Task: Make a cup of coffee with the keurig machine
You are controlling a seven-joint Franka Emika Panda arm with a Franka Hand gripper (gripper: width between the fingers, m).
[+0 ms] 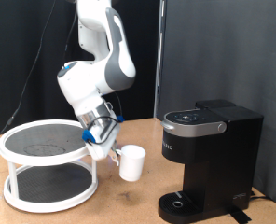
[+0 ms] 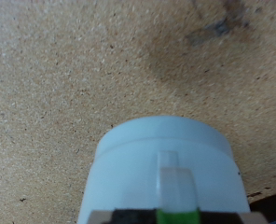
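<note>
The white cup [image 1: 131, 162] hangs slightly tilted well above the wooden table, between the round rack and the keurig machine [image 1: 209, 157]. My gripper [image 1: 112, 152] is shut on the cup at its handle side, on the exterior view's left of it. The black machine stands at the exterior view's right with its lid down and its drip tray [image 1: 182, 201] bare. In the wrist view the cup [image 2: 161, 154] fills the lower middle, its handle [image 2: 172, 179] runs between my fingers, and my gripper [image 2: 171, 217] shows only at the frame edge.
A white two-tier round rack [image 1: 48, 164] with dark mesh shelves stands at the exterior view's left. The wooden table [image 1: 129, 201] runs between it and the machine. A black curtain hangs behind.
</note>
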